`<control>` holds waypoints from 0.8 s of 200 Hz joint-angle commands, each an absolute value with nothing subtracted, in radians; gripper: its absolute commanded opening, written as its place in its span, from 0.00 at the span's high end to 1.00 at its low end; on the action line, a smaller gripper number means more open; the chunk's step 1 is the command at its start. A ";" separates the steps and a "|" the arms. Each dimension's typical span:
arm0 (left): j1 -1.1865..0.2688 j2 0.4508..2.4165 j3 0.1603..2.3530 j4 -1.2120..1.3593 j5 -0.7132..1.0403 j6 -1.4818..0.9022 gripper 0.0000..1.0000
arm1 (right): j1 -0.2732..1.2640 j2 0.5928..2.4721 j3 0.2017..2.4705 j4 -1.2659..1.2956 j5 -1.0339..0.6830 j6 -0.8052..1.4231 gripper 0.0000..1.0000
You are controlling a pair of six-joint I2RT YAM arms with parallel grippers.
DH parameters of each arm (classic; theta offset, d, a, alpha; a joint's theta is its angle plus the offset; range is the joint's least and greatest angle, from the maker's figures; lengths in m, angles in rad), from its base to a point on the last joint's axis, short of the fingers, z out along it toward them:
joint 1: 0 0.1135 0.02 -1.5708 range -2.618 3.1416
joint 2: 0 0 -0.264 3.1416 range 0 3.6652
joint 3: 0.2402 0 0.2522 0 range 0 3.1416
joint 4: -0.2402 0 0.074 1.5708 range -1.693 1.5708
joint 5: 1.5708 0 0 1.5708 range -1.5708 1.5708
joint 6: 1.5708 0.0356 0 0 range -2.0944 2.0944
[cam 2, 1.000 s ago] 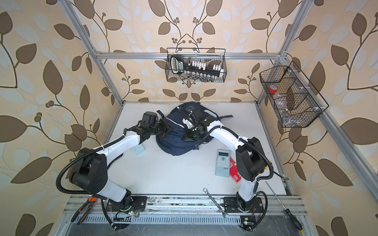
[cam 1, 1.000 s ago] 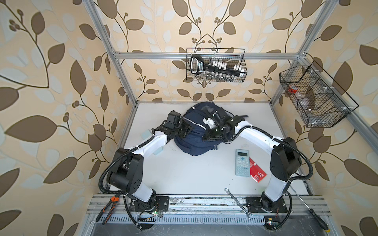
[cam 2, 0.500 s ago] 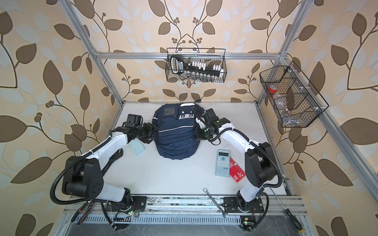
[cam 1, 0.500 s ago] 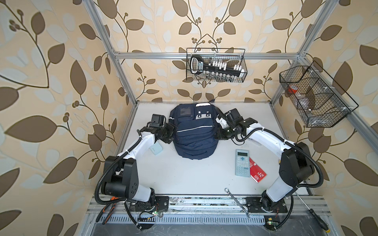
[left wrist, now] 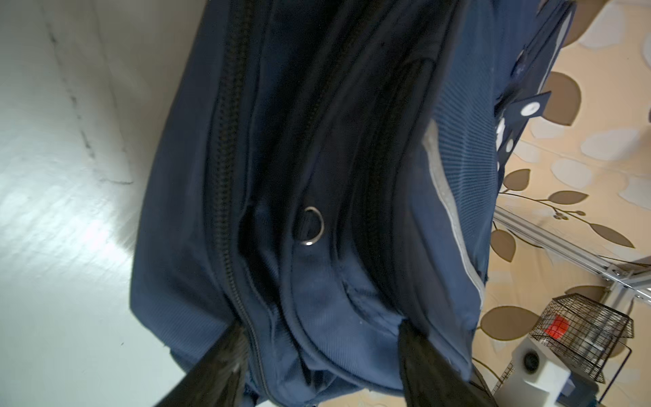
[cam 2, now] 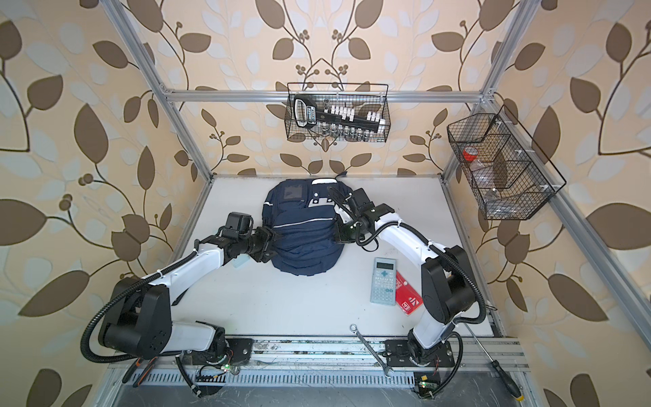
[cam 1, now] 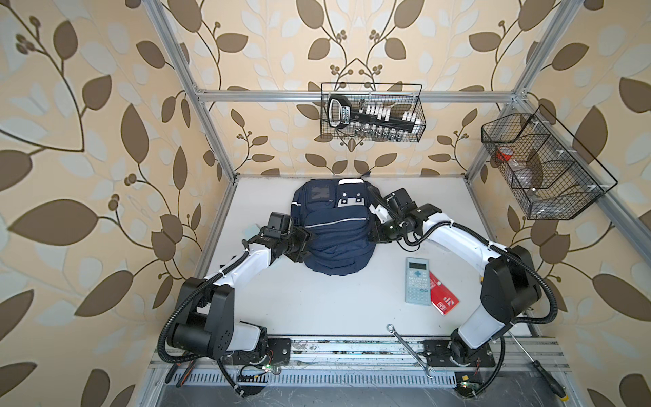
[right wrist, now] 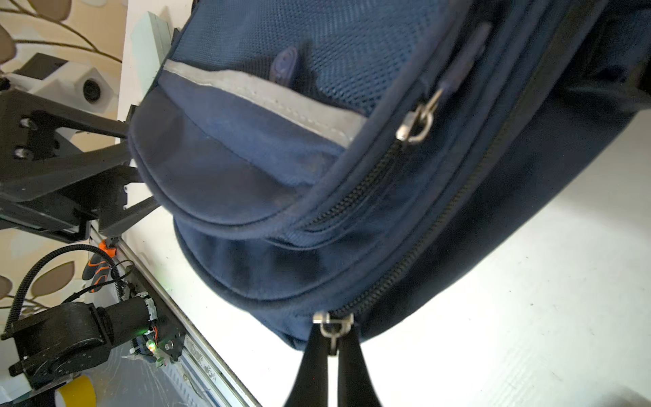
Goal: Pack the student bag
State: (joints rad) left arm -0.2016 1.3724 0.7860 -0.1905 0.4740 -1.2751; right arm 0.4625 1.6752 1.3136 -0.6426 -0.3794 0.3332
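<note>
Just-released large navy-blue fabric student bag [cam 1: 334,239] is lying flat; left gripper [left wrist: 320,327] is standing spread, right gripper [right wrist: 333,340] pinching its metal zip pull [right wrist: 333,324] for unzipping.

Navy-blue fabric backpack [cam 1: 334,243], silver-white stripes; pale grey-green slab calculator [cam 1: 417,282]; red flat card [cam 1: 444,301]; beige wallpaper [cam 1: 88,158], brown leaf pattern.

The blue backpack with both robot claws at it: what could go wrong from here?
The right gripper pinches only a small metal zipper pull, so it might slip off. The left gripper stands open at the side of the student bag without clamping it, so a tug on the zip could drag the whole bag. The right arm might also knock the calculator nearby.
</note>
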 commanded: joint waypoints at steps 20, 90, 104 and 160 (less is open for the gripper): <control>-0.204 1.335 0.914 -0.156 0.457 -1.258 0.32 | 0.472 1.636 1.364 -0.679 -0.452 0.342 1.00; -0.202 1.374 0.869 -0.067 0.487 -1.290 0.36 | 0.471 1.641 1.368 -0.673 -0.472 0.345 1.00; -0.199 1.338 0.935 -0.183 0.454 -1.235 0.33 | 0.471 1.640 1.363 -0.673 -0.467 0.342 1.00; -0.195 1.496 1.108 -0.273 0.442 -1.168 0.32 | 0.471 1.635 1.349 -0.675 -0.457 0.326 1.00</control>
State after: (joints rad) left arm -0.2016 1.3972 1.0683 -0.2783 0.4118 -1.1923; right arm 0.4637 1.6749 1.3281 -0.6510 -0.4271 0.3428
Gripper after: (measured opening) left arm 0.699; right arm 0.050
